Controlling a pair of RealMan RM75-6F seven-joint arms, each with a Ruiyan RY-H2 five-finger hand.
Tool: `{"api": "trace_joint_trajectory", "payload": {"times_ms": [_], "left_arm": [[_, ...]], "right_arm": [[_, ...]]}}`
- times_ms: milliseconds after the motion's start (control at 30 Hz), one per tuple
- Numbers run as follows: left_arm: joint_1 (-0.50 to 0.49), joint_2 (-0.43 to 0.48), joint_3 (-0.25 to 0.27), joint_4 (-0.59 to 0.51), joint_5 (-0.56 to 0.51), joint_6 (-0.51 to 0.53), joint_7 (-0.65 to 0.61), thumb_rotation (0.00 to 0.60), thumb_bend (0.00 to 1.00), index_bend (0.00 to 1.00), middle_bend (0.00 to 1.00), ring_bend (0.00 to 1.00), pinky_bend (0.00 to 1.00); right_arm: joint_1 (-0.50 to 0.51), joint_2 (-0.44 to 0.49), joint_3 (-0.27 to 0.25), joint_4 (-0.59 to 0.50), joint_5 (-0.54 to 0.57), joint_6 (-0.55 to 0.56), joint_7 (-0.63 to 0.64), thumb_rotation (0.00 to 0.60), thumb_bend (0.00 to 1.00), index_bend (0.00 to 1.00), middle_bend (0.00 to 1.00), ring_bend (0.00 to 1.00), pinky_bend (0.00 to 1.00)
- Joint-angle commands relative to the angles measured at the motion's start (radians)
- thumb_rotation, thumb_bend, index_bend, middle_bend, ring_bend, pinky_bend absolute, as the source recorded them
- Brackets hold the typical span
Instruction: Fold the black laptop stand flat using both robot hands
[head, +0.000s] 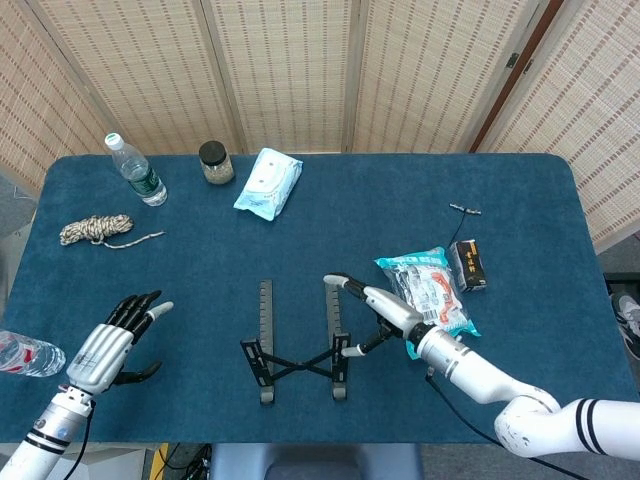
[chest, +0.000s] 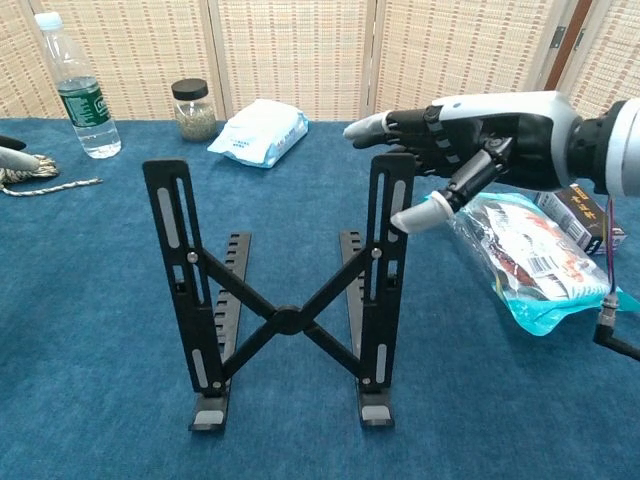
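Note:
The black laptop stand (head: 300, 356) (chest: 285, 320) stands near the table's front edge, its two uprights steep and joined by crossed bars. My right hand (head: 375, 306) (chest: 470, 140) is at the top of the stand's right upright, fingers reaching over and behind it and the thumb against its front edge. My left hand (head: 106, 346) hovers open over the table far to the stand's left, touching nothing. In the chest view only a fingertip (chest: 12, 158) of it shows at the left edge.
A snack bag (head: 430, 290) (chest: 530, 260) and a small dark box (head: 468, 265) lie right of the stand. At the back are a water bottle (head: 135, 170), a jar (head: 215, 162) and a wipes pack (head: 268, 183). Rope (head: 95, 230) lies left; another bottle (head: 25, 355) at the front-left edge.

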Motion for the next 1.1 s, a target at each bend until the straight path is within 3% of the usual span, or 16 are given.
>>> {"api": "trace_joint_trajectory", "payload": {"times_ms": [33, 300, 733, 1100], "left_arm": [[-0.006, 0.003, -0.007, 0.005, -0.006, -0.012, 0.009, 0.6, 0.25, 0.1, 0.01, 0.01, 0.0], [-0.054, -0.004, -0.037, 0.047, -0.034, -0.092, 0.03, 0.6, 0.25, 0.1, 0.01, 0.01, 0.0], [-0.163, -0.109, -0.1, 0.154, -0.108, -0.245, 0.054, 0.6, 0.24, 0.06, 0.0, 0.0, 0.0], [-0.246, -0.22, -0.138, 0.189, -0.182, -0.362, 0.076, 0.6, 0.22, 0.05, 0.0, 0.0, 0.0]], "right_arm": [[-0.026, -0.061, 0.04, 0.008, 0.092, 0.077, -0.117, 0.6, 0.0, 0.0, 0.0, 0.0, 0.04], [-0.079, -0.067, 0.031, 0.014, -0.028, 0.201, -0.277, 0.6, 0.0, 0.0, 0.0, 0.0, 0.04], [-0.128, -0.062, -0.073, 0.068, -0.296, 0.27, -0.595, 0.6, 0.0, 0.0, 0.0, 0.0, 0.04], [-0.162, -0.166, -0.114, 0.15, -0.359, 0.266, -0.758, 0.6, 0.0, 0.0, 0.0, 0.0, 0.01]]}}
